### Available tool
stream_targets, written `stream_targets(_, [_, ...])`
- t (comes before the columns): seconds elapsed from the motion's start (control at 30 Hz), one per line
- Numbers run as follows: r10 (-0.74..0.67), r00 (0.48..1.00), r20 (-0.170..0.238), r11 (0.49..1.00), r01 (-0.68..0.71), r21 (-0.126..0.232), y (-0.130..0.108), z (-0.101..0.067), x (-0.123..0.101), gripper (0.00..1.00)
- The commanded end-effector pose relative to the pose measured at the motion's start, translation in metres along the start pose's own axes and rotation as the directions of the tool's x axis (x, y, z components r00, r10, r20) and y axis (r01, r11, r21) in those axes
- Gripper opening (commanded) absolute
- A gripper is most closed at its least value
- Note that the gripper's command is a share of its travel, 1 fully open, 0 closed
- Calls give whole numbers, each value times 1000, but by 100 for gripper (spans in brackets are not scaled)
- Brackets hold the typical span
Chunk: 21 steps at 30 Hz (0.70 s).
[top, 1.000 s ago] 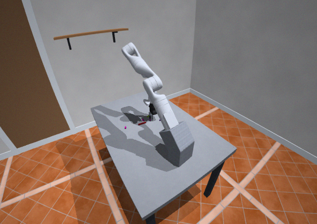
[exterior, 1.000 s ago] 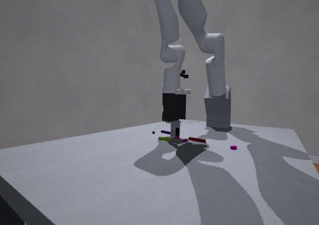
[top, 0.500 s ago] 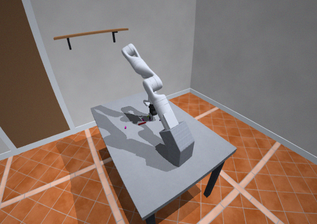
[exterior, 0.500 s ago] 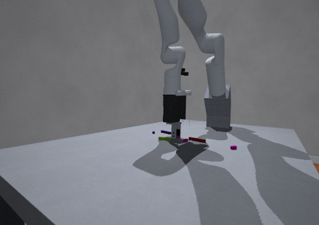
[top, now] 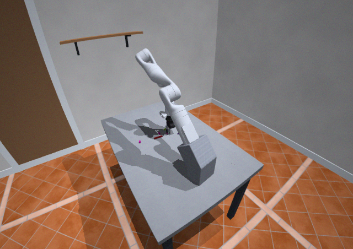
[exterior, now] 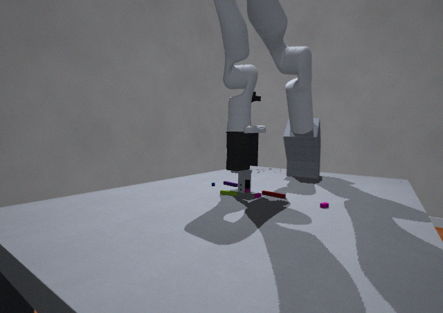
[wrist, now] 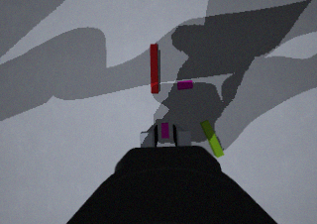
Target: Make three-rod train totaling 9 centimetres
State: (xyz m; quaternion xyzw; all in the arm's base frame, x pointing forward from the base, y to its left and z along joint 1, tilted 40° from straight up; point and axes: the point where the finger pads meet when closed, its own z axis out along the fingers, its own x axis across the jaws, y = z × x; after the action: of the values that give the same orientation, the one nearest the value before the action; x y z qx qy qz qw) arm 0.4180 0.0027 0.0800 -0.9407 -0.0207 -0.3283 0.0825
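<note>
My gripper (top: 167, 132) (exterior: 244, 190) (wrist: 165, 132) points down at the table, its fingers partly open. A magenta rod (exterior: 247, 190) (wrist: 164, 130) lies between the fingertips, with a narrow gap on each side in the wrist view. A second magenta rod (top: 159, 133) (exterior: 257, 195) (wrist: 185, 85) lies near the end of the red rod (top: 158, 137) (exterior: 273, 194) (wrist: 155, 68), turned across it. A lime rod (top: 164, 129) (exterior: 228, 192) (wrist: 212, 139) lies slanted beside the gripper. A third magenta rod (top: 139, 141) (exterior: 324, 205) lies apart. A purple rod (exterior: 230, 183) and a blue rod (exterior: 213, 183) lie beyond the gripper.
The grey table (top: 182, 212) (exterior: 142, 248) carries the rods and the arm's grey pedestal (top: 199, 161) (exterior: 302, 156). The arm's shadows fall over the red rod, the second magenta rod and part of the lime rod. A wall shelf (top: 101, 37) is far behind the table.
</note>
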Motion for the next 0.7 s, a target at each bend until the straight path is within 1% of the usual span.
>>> stream_targets(0.0, [0, 1000, -1, 1000, 0, 0, 0, 0, 0, 54])
stream_targets(0.37, [0, 1000, -1, 1000, 0, 0, 0, 0, 0, 54])
stream_targets(0.4, [0, 1000, -1, 1000, 0, 0, 0, 0, 0, 24])
stream_targets(0.67, [0, 1000, -1, 1000, 0, 0, 0, 0, 0, 24])
